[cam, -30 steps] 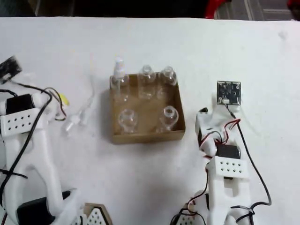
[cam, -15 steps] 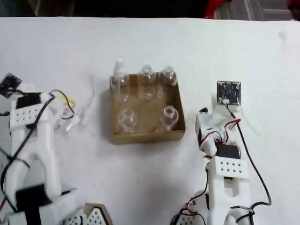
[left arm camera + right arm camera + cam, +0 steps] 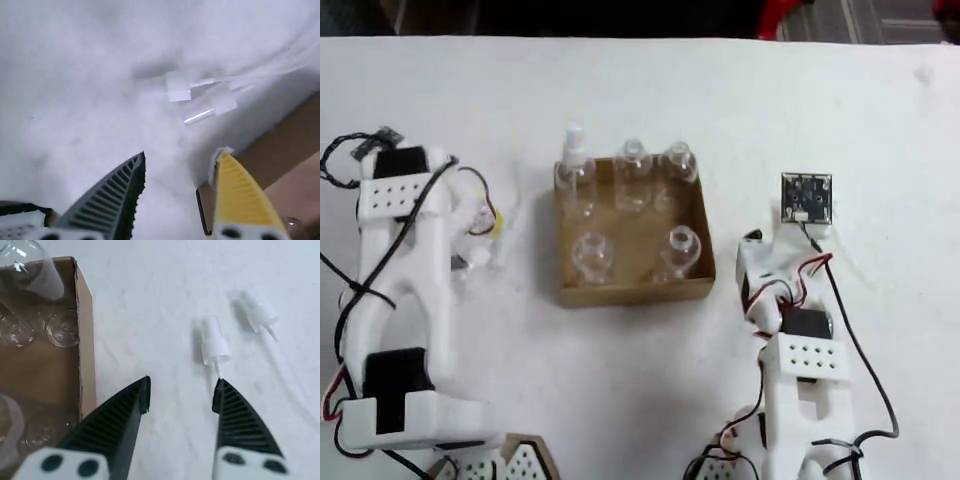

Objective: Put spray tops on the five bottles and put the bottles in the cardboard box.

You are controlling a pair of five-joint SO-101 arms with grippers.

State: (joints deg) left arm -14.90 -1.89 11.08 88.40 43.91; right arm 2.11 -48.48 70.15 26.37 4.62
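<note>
Two spray tops (image 3: 177,86) are found close together ahead of the spread left gripper (image 3: 181,154), so both could be pinched at once or knocked against the box (image 3: 295,135).

Counted: five clear plastic bottles (image 3: 633,165), one carrying a white spray top (image 3: 573,140). One brown cardboard box (image 3: 635,290). Four loose white spray tops (image 3: 214,345): two at the box's 9 o'clock, two off its opposite side.

- Bright, even light washes the white table (image 3: 650,90) nearly blank in the high view.
- Only soft, short shadows edge the cardboard box (image 3: 630,292), so the light probably comes from overhead.
- In the left wrist view, the pale spray tops (image 3: 178,86) almost melt into the glare.
</note>
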